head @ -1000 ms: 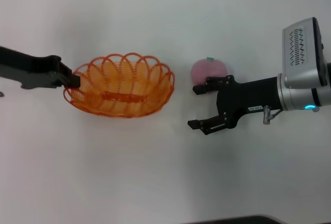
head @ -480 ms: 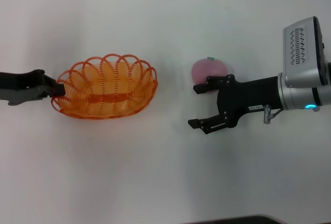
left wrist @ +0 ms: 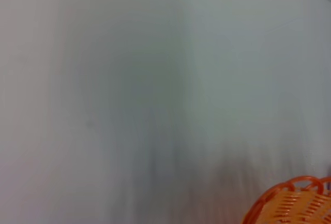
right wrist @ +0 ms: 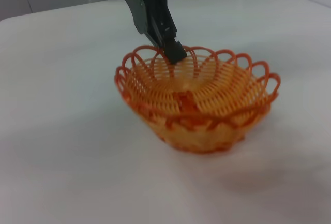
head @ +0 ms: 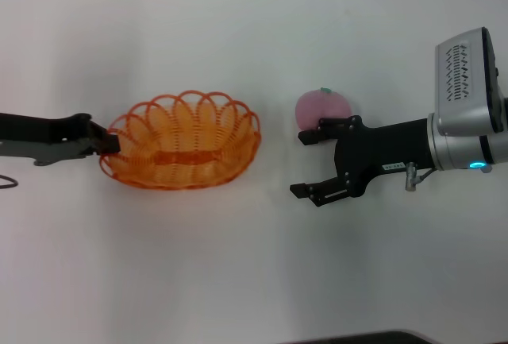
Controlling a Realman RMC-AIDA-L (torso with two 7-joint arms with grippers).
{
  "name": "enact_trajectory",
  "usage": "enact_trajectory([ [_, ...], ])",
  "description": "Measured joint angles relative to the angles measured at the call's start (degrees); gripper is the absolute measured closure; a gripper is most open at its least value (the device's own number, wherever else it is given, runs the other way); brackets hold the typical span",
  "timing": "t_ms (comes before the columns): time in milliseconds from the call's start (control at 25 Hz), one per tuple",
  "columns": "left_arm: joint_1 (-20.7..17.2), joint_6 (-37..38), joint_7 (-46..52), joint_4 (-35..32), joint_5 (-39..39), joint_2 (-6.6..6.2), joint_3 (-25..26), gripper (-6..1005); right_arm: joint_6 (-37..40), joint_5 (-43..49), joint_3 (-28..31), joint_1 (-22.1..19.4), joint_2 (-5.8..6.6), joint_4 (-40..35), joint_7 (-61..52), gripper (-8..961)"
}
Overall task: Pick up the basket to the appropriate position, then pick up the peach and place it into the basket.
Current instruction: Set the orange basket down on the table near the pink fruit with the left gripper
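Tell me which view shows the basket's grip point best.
The right wrist view: the left claw is shut on the basket rim at its far side, seen close up. The head view shows the whole basket with the claw at its left end. The left wrist view catches only a corner of the rim.

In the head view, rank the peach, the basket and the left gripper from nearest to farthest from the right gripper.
From the right gripper, open, on the robot's right:
1. The peach, just beyond its far finger.
2. The basket, across the bare table toward the robot's left.
3. The left gripper, shut on the basket's far-left rim.
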State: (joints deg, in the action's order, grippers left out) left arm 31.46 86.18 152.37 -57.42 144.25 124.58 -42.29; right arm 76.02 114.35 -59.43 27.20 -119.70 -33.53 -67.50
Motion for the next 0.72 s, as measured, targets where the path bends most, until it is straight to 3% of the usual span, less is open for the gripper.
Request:
enact_trajectory([
  [80,-1.23,-1.49,1.6,-1.05,-2.21,-0.06,-4.11,936,-0.01,0.0,0.0,0.01,0.0,0.01,0.0,15],
  [720,-4.13,-3.94,2.88,-2.29,-5.9,0.04,-5.09,936,0.01,0.0,-0.34,0.05,-0.09,0.05,0.0,15],
])
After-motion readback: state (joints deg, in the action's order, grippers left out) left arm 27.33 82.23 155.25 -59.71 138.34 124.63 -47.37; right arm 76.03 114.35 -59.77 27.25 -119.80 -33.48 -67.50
